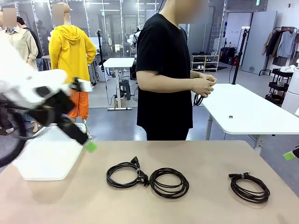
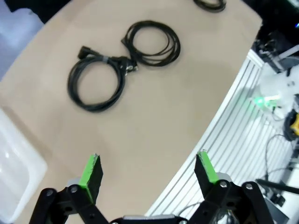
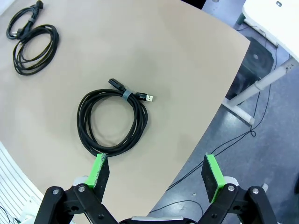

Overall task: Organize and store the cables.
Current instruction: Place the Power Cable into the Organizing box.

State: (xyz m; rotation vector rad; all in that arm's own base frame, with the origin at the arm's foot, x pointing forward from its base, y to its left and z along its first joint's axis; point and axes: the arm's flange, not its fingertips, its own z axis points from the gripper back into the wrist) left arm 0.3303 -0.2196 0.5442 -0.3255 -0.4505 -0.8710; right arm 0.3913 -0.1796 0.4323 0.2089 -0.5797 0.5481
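Observation:
Three coiled black cables lie on the tan table (image 1: 205,158): a left cable (image 1: 140,177) with chunky plugs, a middle cable (image 1: 169,171) touching it, and a right cable (image 1: 243,176) with a tie. My left gripper (image 1: 90,145) hovers open over the table's left part, beside the white tray (image 1: 44,161). In the left wrist view it (image 2: 148,170) is open and empty, with the plug cable (image 2: 73,86) and middle cable (image 2: 174,44) ahead. My right gripper (image 3: 156,170) is open and empty to the right of the tied cable (image 3: 127,95). The person holds another cable (image 1: 198,99).
The person in a black shirt (image 1: 163,70) stands at the table's far edge, both hands together. A white table (image 1: 252,112) stands behind on the right. The tray's corner (image 2: 14,154) lies left of my left fingers. The table's right edge drops to grey floor (image 3: 261,130).

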